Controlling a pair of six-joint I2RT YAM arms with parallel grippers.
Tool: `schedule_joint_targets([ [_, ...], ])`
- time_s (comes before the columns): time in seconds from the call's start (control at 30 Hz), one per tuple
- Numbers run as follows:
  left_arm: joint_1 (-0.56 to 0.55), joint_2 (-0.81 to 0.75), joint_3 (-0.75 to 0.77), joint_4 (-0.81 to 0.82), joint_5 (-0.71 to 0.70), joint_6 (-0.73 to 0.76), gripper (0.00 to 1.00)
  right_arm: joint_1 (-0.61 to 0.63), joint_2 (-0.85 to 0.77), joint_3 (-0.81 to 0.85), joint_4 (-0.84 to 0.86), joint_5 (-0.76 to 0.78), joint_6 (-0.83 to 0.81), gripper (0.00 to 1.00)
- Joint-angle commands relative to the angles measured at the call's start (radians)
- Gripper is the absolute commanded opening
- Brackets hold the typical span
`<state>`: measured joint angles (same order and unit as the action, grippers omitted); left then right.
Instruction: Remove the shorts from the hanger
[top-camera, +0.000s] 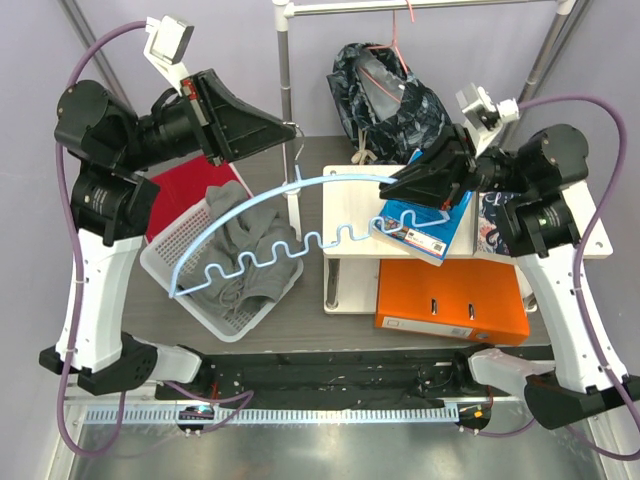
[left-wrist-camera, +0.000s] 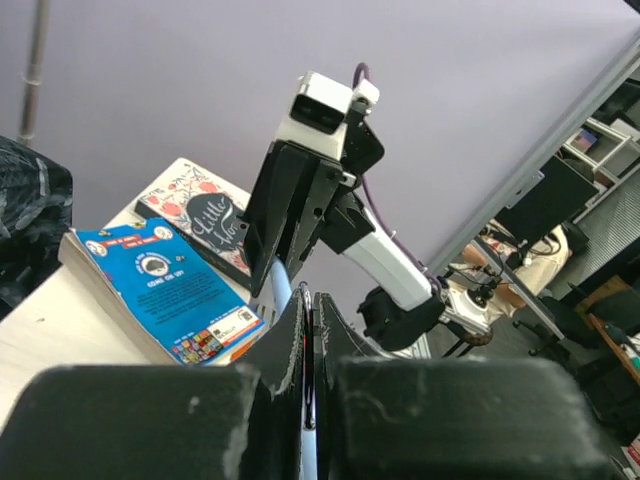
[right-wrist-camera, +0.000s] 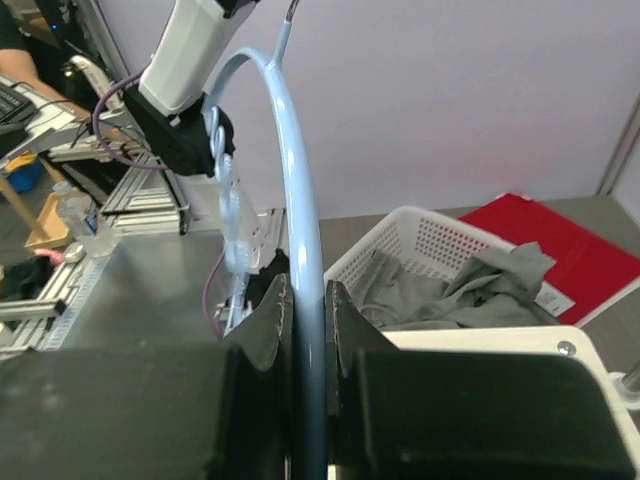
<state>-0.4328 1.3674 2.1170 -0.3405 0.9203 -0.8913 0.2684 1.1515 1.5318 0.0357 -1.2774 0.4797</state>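
Dark surface (top-camera: 300, 330) under a metal rail (top-camera: 420, 6), and honestly the actual job hasn't started as far as I can tell. The shorts (top-camera: 420, 110) hang at the back on the hanger (top-camera: 396, 45), its pink hook up at the rail, and nothing is touching them. Both arms are busy with something else: a light-blue hanger (right-wrist-camera: 303, 200) stretched between them over the middle of the surface. Right pincer (top-camera: 395, 185) is clenched on one end of it, and the wrist view shows the fingers pinching the blue bar from both sides. Left pincer (top-camera: 285, 128) is clamped tight too, up by the hook end of that same blue hanger. It looks like it's gripping it, though the exact contact is hard to make out. Grey garment (top-camera: 250, 240) lies in the white basket (top-camera: 165, 265) underneath. So basically everything is left: park the blue hanger, reach back to the shorts, get them off the pink one
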Motion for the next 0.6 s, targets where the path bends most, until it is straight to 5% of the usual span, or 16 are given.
schedule_joint_targets([
  [0.0,-0.001,-0.016,0.009,0.077,0.014,-0.038,0.01,-0.003,-0.029,-0.005,-0.030,0.001,-0.118,0.01],
  [0.1,0.023,-0.019,0.012,0.051,-0.030,-0.037,0.25,-0.005,-0.036,-0.009,-0.028,0.018,-0.142,0.01],
  [0.13,0.041,-0.024,0.012,0.031,-0.059,-0.035,0.45,-0.006,-0.044,-0.015,-0.030,0.027,-0.151,0.01],
  [0.27,0.088,-0.039,0.064,-0.084,-0.162,0.046,0.74,-0.014,-0.082,-0.033,-0.062,0.090,-0.205,0.01],
  [0.3,0.104,-0.044,0.089,-0.122,-0.205,0.072,0.90,-0.015,-0.087,-0.033,-0.075,0.099,-0.216,0.01],
  [0.43,0.109,-0.099,0.163,-0.339,-0.542,0.233,0.98,-0.015,-0.108,-0.021,-0.198,0.255,-0.285,0.01],
  [0.57,0.109,-0.221,0.034,-0.359,-0.944,0.291,1.00,-0.015,-0.111,0.024,-0.339,0.464,-0.293,0.01],
])
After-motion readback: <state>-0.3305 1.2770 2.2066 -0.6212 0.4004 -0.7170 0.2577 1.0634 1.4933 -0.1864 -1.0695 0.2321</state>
